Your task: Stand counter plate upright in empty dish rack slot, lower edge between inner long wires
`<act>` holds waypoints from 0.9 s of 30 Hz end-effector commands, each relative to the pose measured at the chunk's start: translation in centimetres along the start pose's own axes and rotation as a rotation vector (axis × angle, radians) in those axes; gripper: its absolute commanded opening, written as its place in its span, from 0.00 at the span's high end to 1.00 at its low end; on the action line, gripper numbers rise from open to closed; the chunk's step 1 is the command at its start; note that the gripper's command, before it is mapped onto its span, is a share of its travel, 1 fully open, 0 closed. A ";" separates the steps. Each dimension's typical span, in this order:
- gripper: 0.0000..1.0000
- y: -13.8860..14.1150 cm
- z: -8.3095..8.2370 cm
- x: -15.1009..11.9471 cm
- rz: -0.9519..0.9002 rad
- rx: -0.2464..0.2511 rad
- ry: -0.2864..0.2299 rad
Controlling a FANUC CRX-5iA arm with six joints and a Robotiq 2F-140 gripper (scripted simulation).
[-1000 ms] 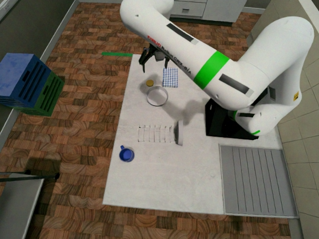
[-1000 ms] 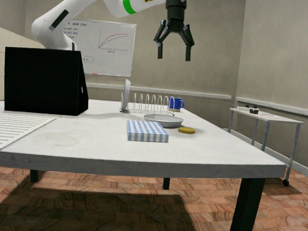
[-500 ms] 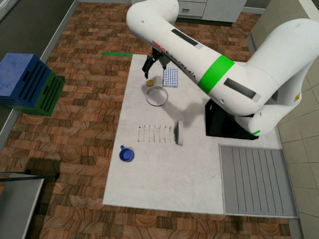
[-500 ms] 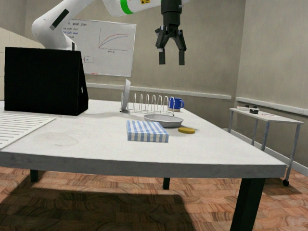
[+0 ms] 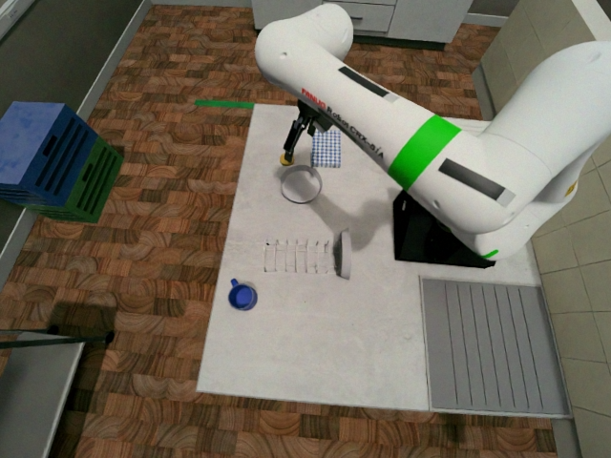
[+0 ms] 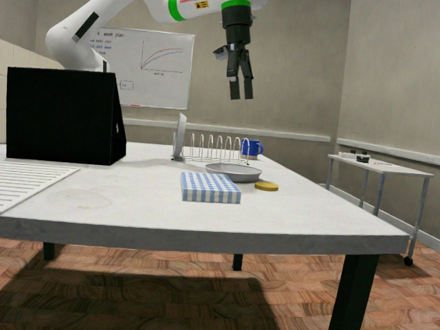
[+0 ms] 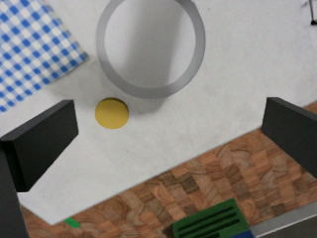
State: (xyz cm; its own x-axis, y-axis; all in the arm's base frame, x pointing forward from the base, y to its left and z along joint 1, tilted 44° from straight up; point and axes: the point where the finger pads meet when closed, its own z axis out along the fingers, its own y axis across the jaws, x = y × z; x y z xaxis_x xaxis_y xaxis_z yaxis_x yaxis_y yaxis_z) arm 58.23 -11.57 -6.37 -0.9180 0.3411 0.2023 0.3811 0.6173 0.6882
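The grey plate [image 5: 301, 183] [image 6: 233, 172] [image 7: 150, 47] lies flat on the white counter [image 5: 315, 335]. The wire dish rack [image 5: 297, 255] [image 6: 210, 135] stands a little nearer the counter's middle. The other plate [image 5: 344, 254] [image 6: 181, 136] stands upright in the rack's end slot, and its other slots are empty. My gripper [image 5: 298, 140] [image 6: 241, 93] [image 7: 169, 115] is open and empty. It hangs high above the counter, over the strip between the lying plate and the counter's edge, fingers pointing down.
A yellow disc [image 5: 284, 160] [image 6: 266, 185] [image 7: 112, 113] and a blue checked block [image 5: 326, 148] [image 6: 210, 187] [image 7: 30, 59] lie beside the lying plate. A blue mug [image 5: 242, 297] [image 6: 250, 147] stands past the rack. A black box [image 5: 424, 237] [image 6: 60, 115], a ribbed grey mat [image 5: 493, 344] and a blue-green crate [image 5: 49, 157] lie further off.
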 end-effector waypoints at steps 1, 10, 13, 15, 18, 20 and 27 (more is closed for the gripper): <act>0.00 0.1 0.6 0.6 -0.127 -0.009 -0.027; 0.00 0.2 1.7 1.7 -0.337 -0.009 -0.058; 0.00 0.2 2.0 2.1 -0.397 -0.008 -0.067; 0.00 0.2 2.3 2.4 -0.443 -0.006 -0.073; 0.00 0.2 2.6 2.8 -0.513 -0.003 -0.084; 0.00 0.2 2.9 3.1 -0.558 0.000 -0.091; 0.00 0.1 3.7 4.2 -0.717 0.014 -0.113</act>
State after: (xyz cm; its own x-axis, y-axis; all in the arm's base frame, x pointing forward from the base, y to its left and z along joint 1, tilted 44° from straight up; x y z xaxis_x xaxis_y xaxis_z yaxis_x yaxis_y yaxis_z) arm 55.35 -7.89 -7.84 -0.9577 -0.0194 -0.2870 -0.2114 0.7240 0.6566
